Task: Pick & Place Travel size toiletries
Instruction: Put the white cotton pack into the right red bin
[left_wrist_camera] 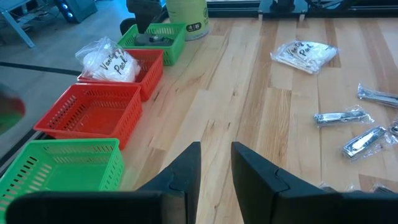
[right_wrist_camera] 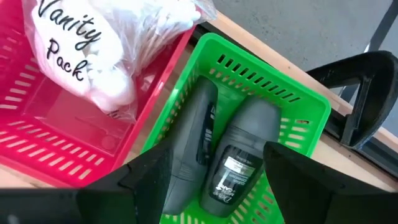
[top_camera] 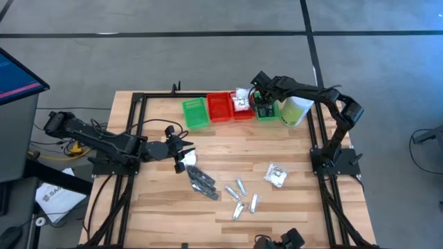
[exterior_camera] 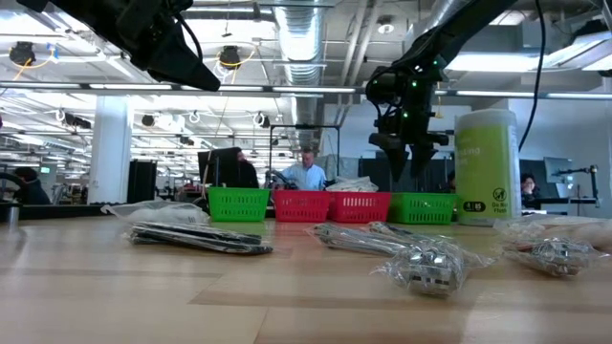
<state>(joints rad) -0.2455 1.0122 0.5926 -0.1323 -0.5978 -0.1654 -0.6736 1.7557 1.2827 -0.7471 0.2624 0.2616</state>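
Our right gripper hangs with jaws wide over the far-right green tray, where two grey ovals now lie side by side, apparently let go; we judge the release done well by lifting straight up so the fingers clear the tray wall without snagging either piece. Our left gripper waits high over bare table, jaws narrow and empty. The right wrist view shows the ovals and the "Vanity Pack" packet in the red tray beside them, while the high view shows what remains: silver tubes, black pieces and a white packet.
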